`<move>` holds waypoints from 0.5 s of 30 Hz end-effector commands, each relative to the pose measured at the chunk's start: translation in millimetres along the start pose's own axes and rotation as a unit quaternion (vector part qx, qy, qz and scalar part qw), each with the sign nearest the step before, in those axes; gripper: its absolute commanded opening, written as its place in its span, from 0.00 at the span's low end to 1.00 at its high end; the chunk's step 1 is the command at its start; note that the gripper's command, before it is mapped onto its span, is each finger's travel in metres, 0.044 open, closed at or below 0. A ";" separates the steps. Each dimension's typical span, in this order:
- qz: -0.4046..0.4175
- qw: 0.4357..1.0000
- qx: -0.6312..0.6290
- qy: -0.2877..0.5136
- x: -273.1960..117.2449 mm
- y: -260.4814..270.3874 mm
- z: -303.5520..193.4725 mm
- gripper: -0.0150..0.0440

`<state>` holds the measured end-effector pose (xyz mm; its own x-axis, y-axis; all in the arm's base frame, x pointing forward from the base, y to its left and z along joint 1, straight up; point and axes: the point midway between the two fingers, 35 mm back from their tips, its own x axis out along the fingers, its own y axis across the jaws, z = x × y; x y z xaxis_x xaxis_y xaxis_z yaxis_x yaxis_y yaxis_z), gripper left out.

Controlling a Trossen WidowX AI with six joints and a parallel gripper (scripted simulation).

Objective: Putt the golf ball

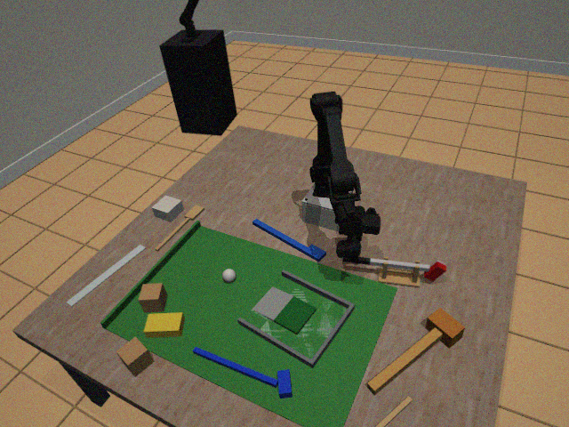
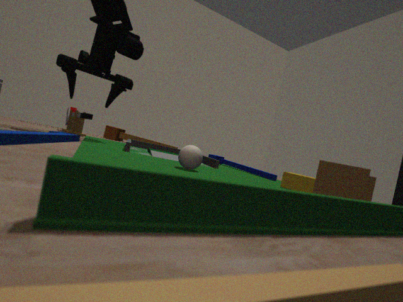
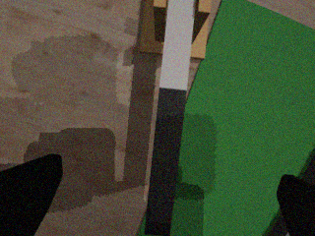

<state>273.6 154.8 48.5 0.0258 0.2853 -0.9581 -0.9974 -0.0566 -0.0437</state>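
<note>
The red putter lies on a small wooden rack, its red head at the right end in the top view and its black grip at the left. My gripper is open and empty, pointing down above the black grip, which runs between the two fingers in the wrist view. The exterior view shows a gap between fingertips and putter. The white golf ball rests on the green mat. The grey ramp leads up to the raised green.
A grey border surrounds the raised green on three sides. Blue clubs lie behind and on the mat. A wooden mallet lies to the right. A yellow block and brown blocks stand at the left.
</note>
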 end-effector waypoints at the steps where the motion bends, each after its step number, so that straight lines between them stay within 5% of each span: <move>1: 0.004 1.000 0.007 0.006 4.2 2.3 -5.0 1.00; 15: 0.004 1.000 0.007 0.006 42.9 2.3 -16.8 1.00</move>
<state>277.7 153.1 19.1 0.0376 0.2850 -0.9578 -0.9975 -0.0468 -0.0531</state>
